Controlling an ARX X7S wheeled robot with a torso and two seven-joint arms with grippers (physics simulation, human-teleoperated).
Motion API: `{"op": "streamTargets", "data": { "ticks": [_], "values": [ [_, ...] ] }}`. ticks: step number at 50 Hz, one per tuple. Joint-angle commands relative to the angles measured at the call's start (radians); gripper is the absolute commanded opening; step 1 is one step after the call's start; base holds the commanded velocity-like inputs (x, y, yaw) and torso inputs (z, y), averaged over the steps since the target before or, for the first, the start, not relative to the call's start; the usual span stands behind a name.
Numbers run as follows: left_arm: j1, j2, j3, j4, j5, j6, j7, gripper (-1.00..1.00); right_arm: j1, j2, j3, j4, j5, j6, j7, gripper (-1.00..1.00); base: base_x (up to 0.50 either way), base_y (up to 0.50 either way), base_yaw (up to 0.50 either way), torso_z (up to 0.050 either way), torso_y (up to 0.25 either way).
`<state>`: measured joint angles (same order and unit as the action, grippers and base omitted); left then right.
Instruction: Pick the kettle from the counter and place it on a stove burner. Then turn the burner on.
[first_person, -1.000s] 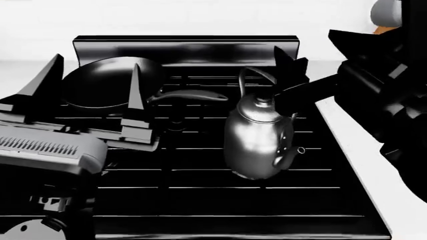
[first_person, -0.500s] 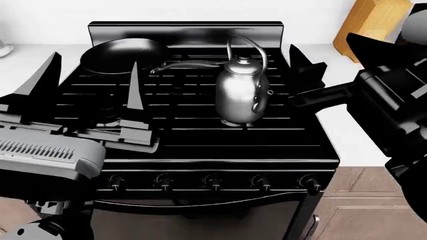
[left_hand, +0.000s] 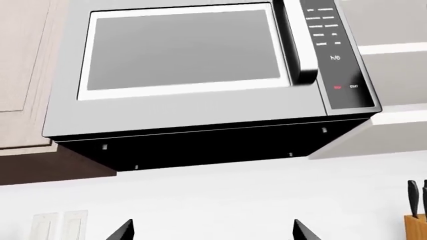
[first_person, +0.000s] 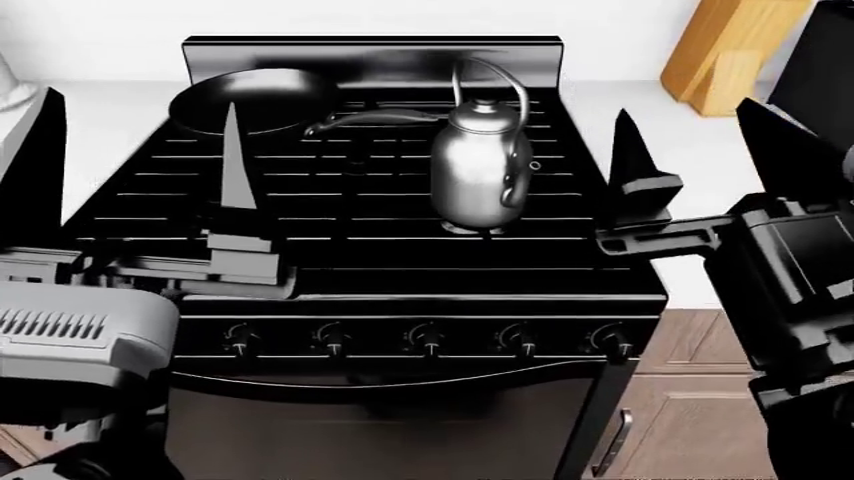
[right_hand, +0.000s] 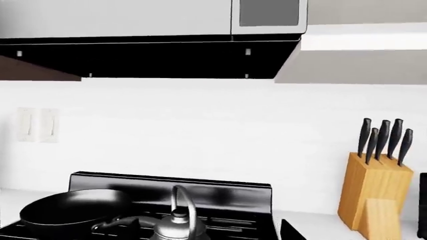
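white counter (first_person: 114, 105) and wall are flanking a glossy black range (first_person: 400, 290), with a microwave (left_hand: 200, 75) hanging above it.

item, kettle (first_person: 478, 170): steel, upright, sitting free on the grates over a front right stove burner (first_person: 470, 228), which is mostly hidden under it; spout is pointing right; nothing is gripping it.

item, right gripper (first_person: 701, 150): jaws are standing wide apart, holding nothing, hovering just right of the range edge, near the kettle but apart from it.

item, left gripper (first_person: 140, 150): equally spread, empty, hanging over the left grates.

item, knob row (first_person: 424, 340): five knobs along the front panel, none being touched; which one is feeding the kettle's burner cannot be told.

risks: choosing the wrong knob would be lighting an empty burner or the one near the frying pan (first_person: 254, 100); a right arm swinging low toward the panel could be clipping the kettle's arched handle and tipping it.

surroundings: pan handle is reaching toward the kettle, close beside it; knife block (right_hand: 373, 195) is standing on the right counter, clear of the knobs.
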<state>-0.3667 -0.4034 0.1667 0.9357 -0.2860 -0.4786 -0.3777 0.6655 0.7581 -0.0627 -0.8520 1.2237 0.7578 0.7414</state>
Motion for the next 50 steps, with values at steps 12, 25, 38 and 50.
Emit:
{"op": "streamTargets", "data": {
  "ticks": [12,25,38,50],
  "values": [
    [-0.003,-0.014,-0.004,0.073,0.033,0.038,-0.044,1.00,-0.440,-0.079,0.007,-0.111,-0.570,-0.253,-0.045,1.00,0.00,0.00,0.00,-0.050,0.000],
    [-0.016,-0.076,0.026,0.109,0.008,0.055,-0.133,1.00,-0.486,-0.095,-0.054,-0.081,-0.679,-0.240,-0.001,1.00,0.00,0.00,0.00,-0.050,0.000],
    [-0.058,-0.208,0.106,0.108,-0.062,0.101,-0.288,1.00,-0.540,-0.102,-0.080,-0.024,-0.701,-0.265,-0.013,1.00,0.00,0.00,0.00,-0.050,0.000],
    [-0.078,-0.259,0.151,0.099,-0.081,0.138,-0.345,1.00,-0.563,-0.101,-0.067,0.021,-0.670,-0.287,-0.040,1.00,0.00,0.00,0.00,-0.050,0.000]
  ]
}}
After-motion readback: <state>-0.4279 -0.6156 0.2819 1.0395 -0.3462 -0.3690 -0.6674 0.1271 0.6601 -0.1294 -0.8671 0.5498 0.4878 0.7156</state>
